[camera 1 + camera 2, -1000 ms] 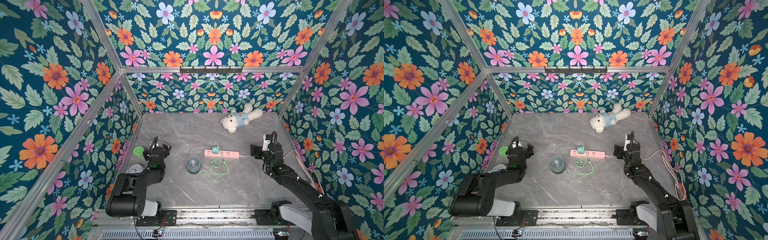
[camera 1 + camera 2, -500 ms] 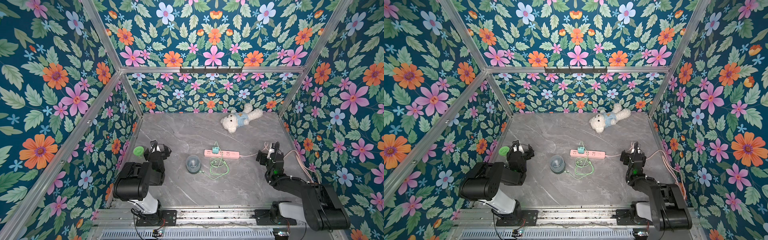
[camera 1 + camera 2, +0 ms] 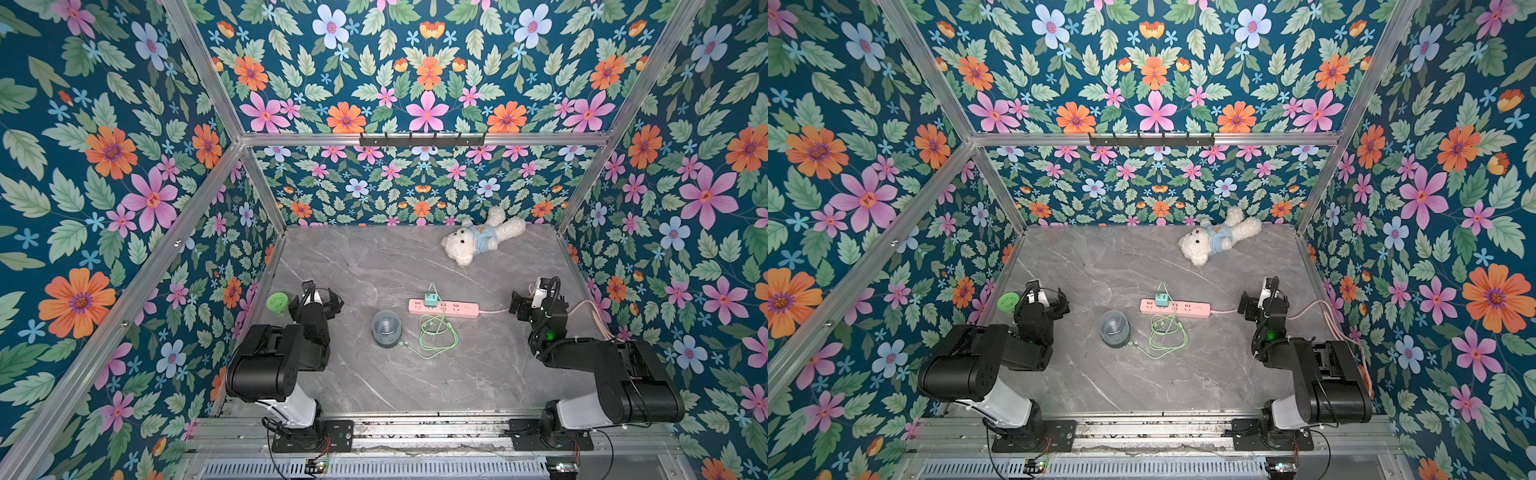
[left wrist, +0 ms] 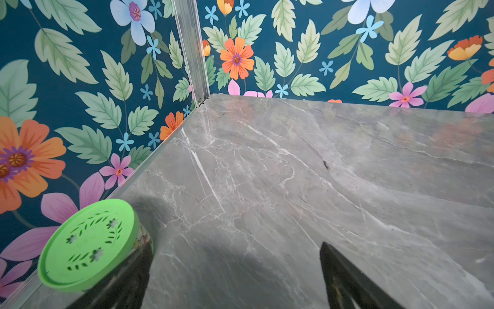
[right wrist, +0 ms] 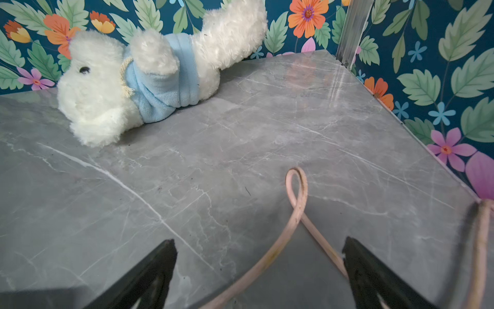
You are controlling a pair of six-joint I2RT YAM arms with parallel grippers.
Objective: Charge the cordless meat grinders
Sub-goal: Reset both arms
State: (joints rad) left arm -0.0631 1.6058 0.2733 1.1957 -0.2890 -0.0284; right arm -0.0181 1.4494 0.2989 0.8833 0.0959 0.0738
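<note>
**Grippers apart, grinder on the table**

Left gripper (image 4: 235,248) is seen with jaws spread wide and nothing held, just beside a green-lidded jar (image 4: 88,243). Right gripper (image 5: 259,239) is likewise spread, over a pink cord (image 5: 295,203). The meat grinder (image 3: 386,328) is stood mid-table between the arms, its base reached by a green cable (image 3: 436,338).

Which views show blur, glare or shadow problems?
Left wrist view: green lid sharp, finger beside it smeared, soft shadow across the table. Right wrist view: pink cable at the frame edge blurred, bear crisp, wall colours reflected in the glossy table. Both top views: even light, grinder sharp.
</note>
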